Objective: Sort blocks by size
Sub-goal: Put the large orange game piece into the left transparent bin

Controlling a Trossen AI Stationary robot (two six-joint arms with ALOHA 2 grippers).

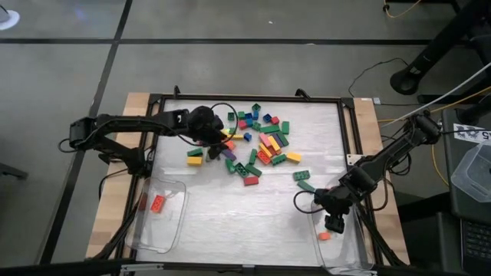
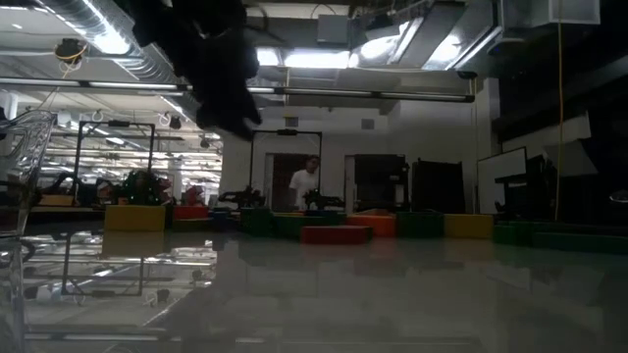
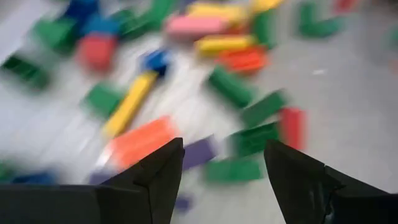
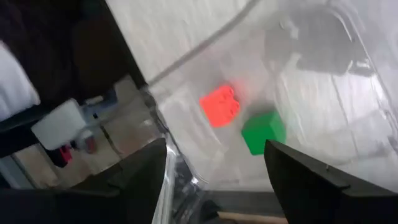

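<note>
The blocks (image 1: 257, 142) lie in a loose heap on the white mat, far of its middle, long and short ones mixed in green, red, yellow, blue and pink. My left gripper (image 3: 224, 168) hangs open over the heap's left side, slanting down above an orange long block (image 3: 140, 142) and a purple one (image 3: 200, 152). My right gripper (image 4: 214, 180) stands open over the clear tub (image 1: 341, 249) at the near right. In that tub a small red-orange block (image 4: 219, 104) and a small green block (image 4: 263, 131) show below the fingers.
A second clear tub (image 1: 157, 218) at the near left holds a long red-orange block (image 1: 157, 203). A black frame (image 1: 349, 138) borders the mat. Two green blocks (image 1: 303, 180) lie apart from the heap, toward the right arm. Bare mat spans the near middle.
</note>
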